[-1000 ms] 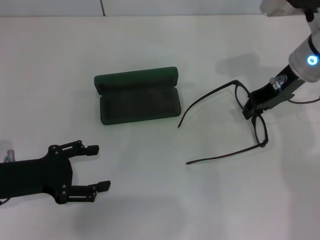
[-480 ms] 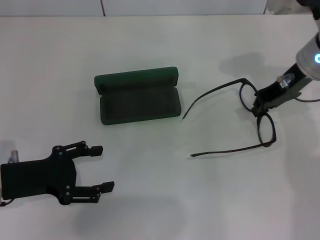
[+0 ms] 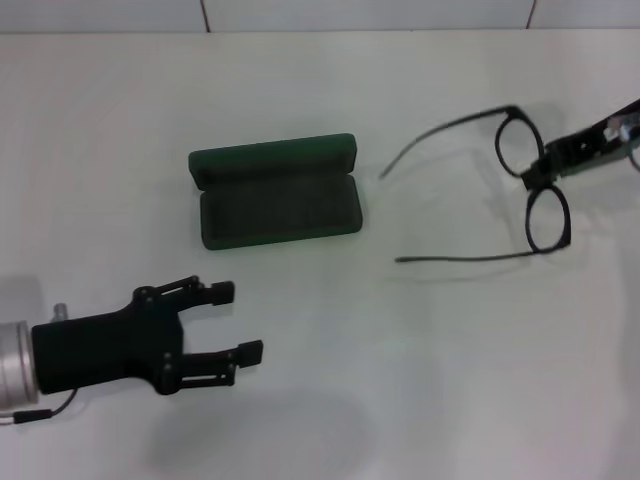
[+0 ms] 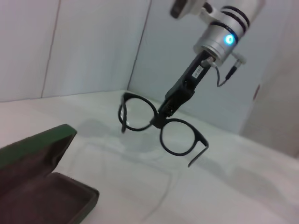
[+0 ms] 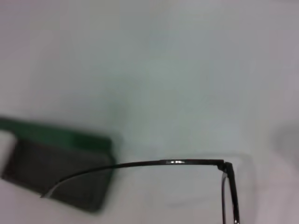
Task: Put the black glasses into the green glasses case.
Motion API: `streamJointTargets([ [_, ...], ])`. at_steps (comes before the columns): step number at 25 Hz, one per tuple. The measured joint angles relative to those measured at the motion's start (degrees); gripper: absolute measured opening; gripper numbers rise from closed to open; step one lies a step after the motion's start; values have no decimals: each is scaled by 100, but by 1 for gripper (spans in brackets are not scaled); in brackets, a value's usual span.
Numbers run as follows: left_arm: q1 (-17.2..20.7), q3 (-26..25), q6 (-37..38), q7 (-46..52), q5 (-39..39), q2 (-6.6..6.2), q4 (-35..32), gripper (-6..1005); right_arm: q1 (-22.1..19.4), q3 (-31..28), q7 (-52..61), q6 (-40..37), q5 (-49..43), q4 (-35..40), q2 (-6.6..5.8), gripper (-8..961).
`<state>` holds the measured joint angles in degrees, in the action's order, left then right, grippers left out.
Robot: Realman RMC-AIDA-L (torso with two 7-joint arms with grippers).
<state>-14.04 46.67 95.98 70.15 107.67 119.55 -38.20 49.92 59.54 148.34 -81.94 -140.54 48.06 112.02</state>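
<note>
The task stood roughly at its midpoint: the black glasses (image 3: 530, 175) were off the white table (image 3: 320, 80), pinched at the bridge by the right gripper (image 3: 548, 170), whose fingers were clenched on the frame between the two lenses, while nothing lay in the green glasses case (image 3: 275, 190) yet. In the left wrist view the glasses (image 4: 161, 128) hung clear of the tabletop under the right gripper (image 4: 163, 119), temples unfolded and trailing toward the case. The case lay open with its lid tipped back on the far side and its dark lining facing up, close to the tip of one temple of the glasses. What remained, by my judgement, was to carry the frame across to the case, lower it into the tray and let go; the spread temples looked wider than the tray, so folding or careful angling would likely be needed. The left gripper (image 3: 225, 325) hovered near the table's front, fingers spread and holding nothing, near the case's front edge but not touching it. Bare table lay between glasses and case, leaving an unobstructed path, though the right gripper sat close to the head view's right edge.
</note>
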Motion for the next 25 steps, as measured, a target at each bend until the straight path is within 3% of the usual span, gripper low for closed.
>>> streamJointTargets([
  [4, -232, 0, -7, 213, -267, 3, 420, 877, -166, -545, -799, 124, 578, 21, -29, 95],
  [9, -474, 0, -115, 266, -567, 6, 901, 861, -231, -654, -1434, 295, 1125, 28, -15, 94],
  [18, -888, 30, -181, -41, -881, -3, 1703, 761, -264, -630, -2601, 833, 2178, -258, 354, 94],
  [21, -1008, 45, -187, -55, -825, 10, 1878, 519, -255, -445, -3075, 972, 3053, -760, 391, 94],
  [25, -1074, 18, -192, -77, -857, 18, 1998, 359, -249, -240, -3670, 1045, 3971, -1319, 393, 94],
])
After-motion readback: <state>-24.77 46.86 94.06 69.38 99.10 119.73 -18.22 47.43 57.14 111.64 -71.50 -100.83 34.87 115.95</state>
